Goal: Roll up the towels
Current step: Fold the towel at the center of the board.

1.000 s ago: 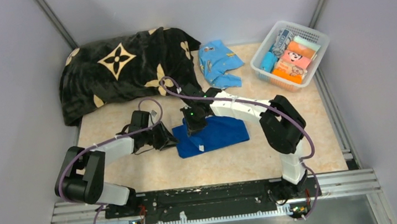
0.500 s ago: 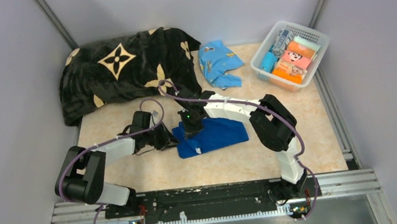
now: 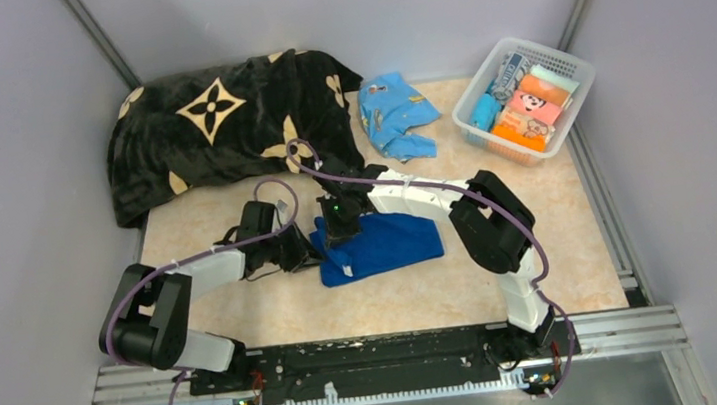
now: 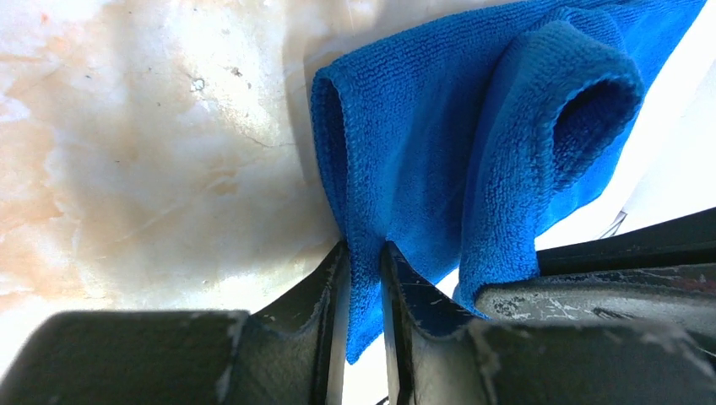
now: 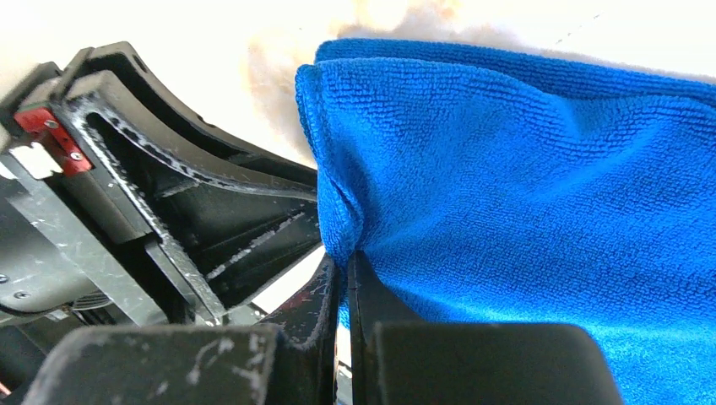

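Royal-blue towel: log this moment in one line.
royal-blue towel: gripped at one end, loosely folded | left gripper: jaws part open around towel edge | right gripper: jaws shut on towel edge

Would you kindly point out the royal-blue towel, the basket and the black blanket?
royal-blue towel (image 3: 391, 242): top view, its flat middle.
basket (image 3: 571, 103): top view, its right rim.
black blanket (image 3: 213, 107): top view, its cream flower.

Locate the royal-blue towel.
Top view: the royal-blue towel lies mid-table, nearer than the black blanket, its left end between the left gripper's part-open jaws and pinched by the right gripper.
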`<state>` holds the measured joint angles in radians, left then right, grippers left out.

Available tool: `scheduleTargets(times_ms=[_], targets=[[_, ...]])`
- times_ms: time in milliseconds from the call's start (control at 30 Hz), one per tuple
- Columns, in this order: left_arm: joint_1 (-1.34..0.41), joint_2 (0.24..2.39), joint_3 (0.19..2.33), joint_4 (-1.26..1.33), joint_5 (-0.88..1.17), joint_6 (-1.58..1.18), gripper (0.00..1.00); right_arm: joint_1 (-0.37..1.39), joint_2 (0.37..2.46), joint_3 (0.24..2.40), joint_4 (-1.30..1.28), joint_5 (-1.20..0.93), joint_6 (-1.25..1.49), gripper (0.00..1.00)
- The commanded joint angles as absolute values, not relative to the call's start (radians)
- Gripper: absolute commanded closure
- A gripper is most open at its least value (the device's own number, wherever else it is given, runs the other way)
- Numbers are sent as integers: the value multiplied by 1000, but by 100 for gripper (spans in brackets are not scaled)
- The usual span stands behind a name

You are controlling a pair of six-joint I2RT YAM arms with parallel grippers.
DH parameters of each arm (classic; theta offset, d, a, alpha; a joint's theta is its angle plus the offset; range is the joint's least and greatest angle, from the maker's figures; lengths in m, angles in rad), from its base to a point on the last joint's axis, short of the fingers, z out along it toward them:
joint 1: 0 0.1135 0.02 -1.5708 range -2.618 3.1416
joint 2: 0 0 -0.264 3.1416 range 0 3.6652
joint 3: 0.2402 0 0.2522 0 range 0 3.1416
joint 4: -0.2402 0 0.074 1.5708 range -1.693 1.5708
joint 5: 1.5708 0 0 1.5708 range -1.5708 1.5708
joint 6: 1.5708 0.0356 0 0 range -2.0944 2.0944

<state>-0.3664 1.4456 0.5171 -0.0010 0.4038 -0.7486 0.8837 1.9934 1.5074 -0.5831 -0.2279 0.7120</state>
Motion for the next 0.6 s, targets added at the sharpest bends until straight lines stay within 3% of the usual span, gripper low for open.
scheduleTargets(times_ms=[0,200,433,567], targets=[[-382,1468,490,-41,345,-737,74,898,1988,1510,-492,-264,751,100],[-383,1449,488,-77,309,-739,72,898,2001,1494,-478,-270,754,90],[-383,1331,465,-195,213,-762,58,898,1912,1456,-478,-253,711,61],[-383,1227,464,-291,146,-774,47,889,1788,1380,-457,-199,674,51]])
